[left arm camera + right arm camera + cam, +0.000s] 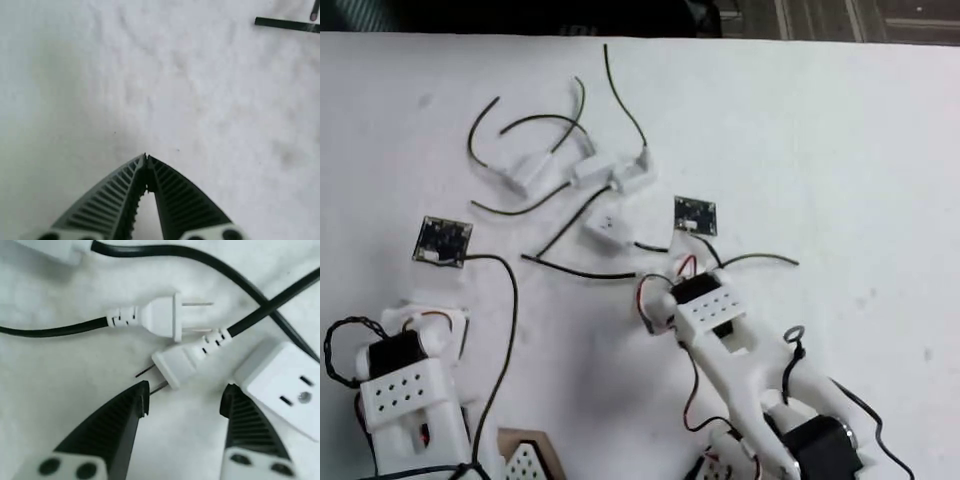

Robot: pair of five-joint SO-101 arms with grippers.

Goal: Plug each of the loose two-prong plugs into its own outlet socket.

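Observation:
My right gripper (185, 395) is open just above the table. A white two-prong plug (180, 362) lies between its fingertips, with its prongs next to one finger (125, 415). A second white plug (155, 317) lies just beyond it, prongs bare. A white outlet socket (285, 385) sits beside the other finger (245, 415). In the high view the plugs (590, 170) (635, 178) and the socket (605, 228) lie mid-table ahead of the right arm (715, 310). My left gripper (146, 162) is shut on nothing over bare table, on the left arm (405, 385) at the near left.
Black cables (575, 268) loop across the middle of the table, and one (287, 24) passes near the left gripper. Two small dark circuit boards (443, 241) (695, 215) are mounted on the arms. Another white block (530, 175) sits at the back left. The table's right side is open.

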